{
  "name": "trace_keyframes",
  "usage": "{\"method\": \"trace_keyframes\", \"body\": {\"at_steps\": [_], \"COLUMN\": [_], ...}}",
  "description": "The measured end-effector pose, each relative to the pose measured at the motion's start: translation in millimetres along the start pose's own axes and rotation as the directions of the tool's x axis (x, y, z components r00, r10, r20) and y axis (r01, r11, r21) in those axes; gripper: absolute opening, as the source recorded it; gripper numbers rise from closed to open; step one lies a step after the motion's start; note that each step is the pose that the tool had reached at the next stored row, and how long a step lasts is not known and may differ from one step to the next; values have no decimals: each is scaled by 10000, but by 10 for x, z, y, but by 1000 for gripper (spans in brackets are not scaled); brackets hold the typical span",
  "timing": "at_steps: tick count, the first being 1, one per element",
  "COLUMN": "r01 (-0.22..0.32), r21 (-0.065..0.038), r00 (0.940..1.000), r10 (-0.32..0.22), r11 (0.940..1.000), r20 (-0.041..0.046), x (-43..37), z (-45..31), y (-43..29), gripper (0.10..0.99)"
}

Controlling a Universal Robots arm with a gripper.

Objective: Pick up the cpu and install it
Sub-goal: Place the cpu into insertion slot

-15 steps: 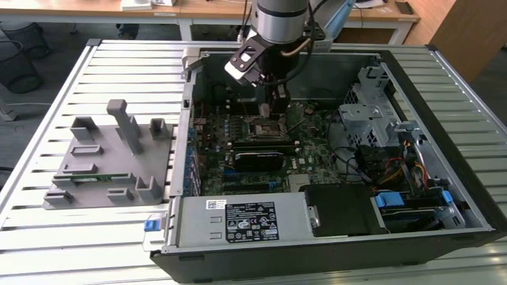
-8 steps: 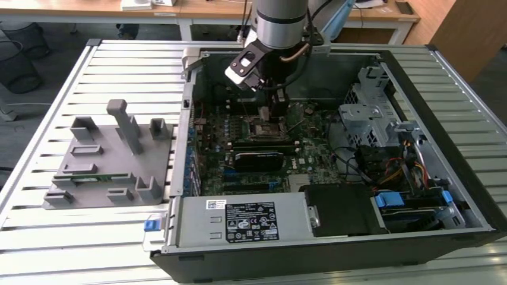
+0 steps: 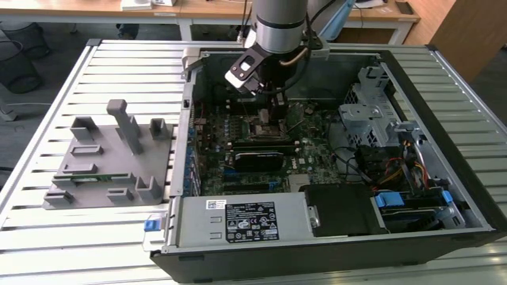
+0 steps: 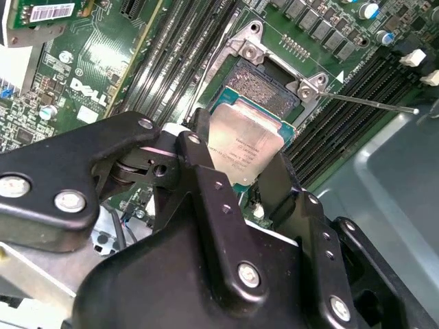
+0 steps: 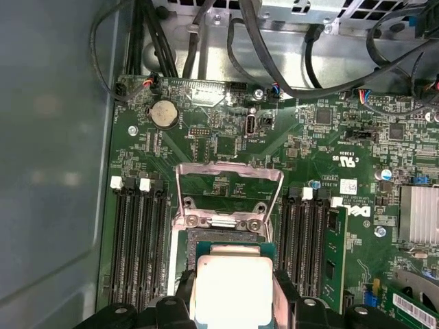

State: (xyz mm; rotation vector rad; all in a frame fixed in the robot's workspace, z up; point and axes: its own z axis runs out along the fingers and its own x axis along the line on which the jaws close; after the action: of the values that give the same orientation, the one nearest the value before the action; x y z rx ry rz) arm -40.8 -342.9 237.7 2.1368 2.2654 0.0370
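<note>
Two black fingers of the gripper are closed on opposite edges of the cpu, a small flat square chip with a silvery-white metal top plate and a thin darker rim. In both wrist views the chip sits between the fingers directly over the black square motherboard socket. It covers the near part of the socket and leaves the far part bare. Whether it touches the socket or hangs just above it, I cannot tell.

In the first wrist view the cpu lies just beside the socket's thin metal load frame, which stands swung open. Rows of long black memory slots flank the socket on the green circuit board.

In the exterior view the grey robot arm reaches down into the open black computer case. That case lies on a slatted metal table. Well apart, at the exterior view's left, a grey plastic fixture tray holds a long thin green memory stick.
</note>
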Motion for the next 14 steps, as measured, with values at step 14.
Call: {"method": "trace_keyframes", "body": {"at_steps": [14], "r01": [-40], "r21": [0], "r00": [10000], "r10": [40], "r11": [10000], "r20": [2], "x": [4], "z": [119], "y": [-5], "gripper": [529]}}
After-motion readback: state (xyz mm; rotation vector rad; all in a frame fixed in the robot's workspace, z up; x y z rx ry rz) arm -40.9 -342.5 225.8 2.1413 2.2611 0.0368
